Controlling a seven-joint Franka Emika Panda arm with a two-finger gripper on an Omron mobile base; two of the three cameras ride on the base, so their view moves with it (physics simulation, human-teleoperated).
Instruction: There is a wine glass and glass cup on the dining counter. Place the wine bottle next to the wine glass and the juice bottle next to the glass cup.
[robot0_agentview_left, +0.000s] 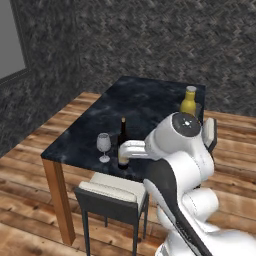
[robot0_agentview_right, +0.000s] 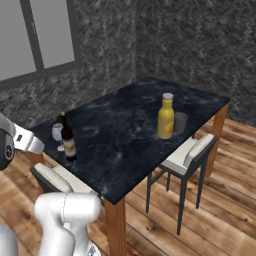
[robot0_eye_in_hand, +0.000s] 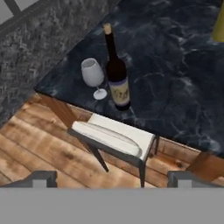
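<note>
- Gripper (robot0_eye_in_hand: 112, 177) hanging spread and empty, wine bottle (robot0_eye_in_hand: 117, 74) standing ahead beside wine glass (robot0_eye_in_hand: 93, 75) on desk (robot0_eye_in_hand: 175, 87).
- Swinging low here probably risks toppling both.

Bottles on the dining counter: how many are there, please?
2. The wine bottle stands near one corner beside the wine glass; the juice bottle stands at the long edge beside the glass cup.

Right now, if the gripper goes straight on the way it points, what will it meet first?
Probably the chair: in the hand view its pale seat lies nearest above the fingertips, in front of the counter edge. The wine bottle and wine glass stand farther along. Depth is unclear, so it may pass over the chair.
</note>
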